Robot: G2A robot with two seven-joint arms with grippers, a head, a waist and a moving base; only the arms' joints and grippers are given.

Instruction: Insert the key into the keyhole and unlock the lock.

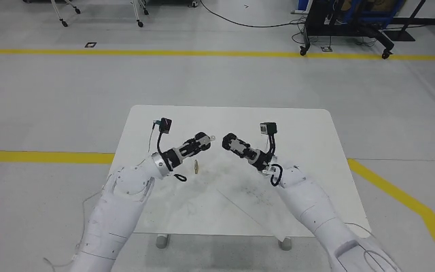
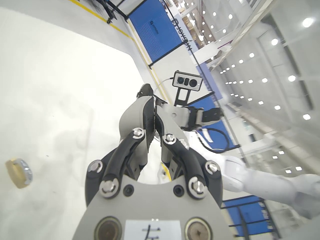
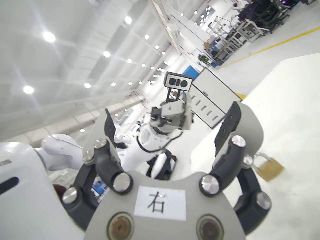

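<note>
A small brass padlock [image 1: 195,166] with a silver shackle lies on the white table [image 1: 292,129], just below and to the near side of my left gripper; it shows again as the padlock [image 2: 18,173] and the padlock [image 3: 270,168]. My left gripper [image 1: 204,141] [image 2: 153,108] is held above the table centre, its pads pressed together on a thin pale sliver, the key [image 1: 211,138], which sticks out of its tip. My right gripper [image 1: 229,141] [image 3: 171,111] faces it tip to tip across a small gap, fingers [image 3: 233,123] spread wide with nothing between them.
The tabletop carries faint scuff marks [image 1: 248,187] near its front. Yellow floor lines [image 1: 204,52] run behind and beside the table, and carts and equipment [image 1: 346,20] stand far behind.
</note>
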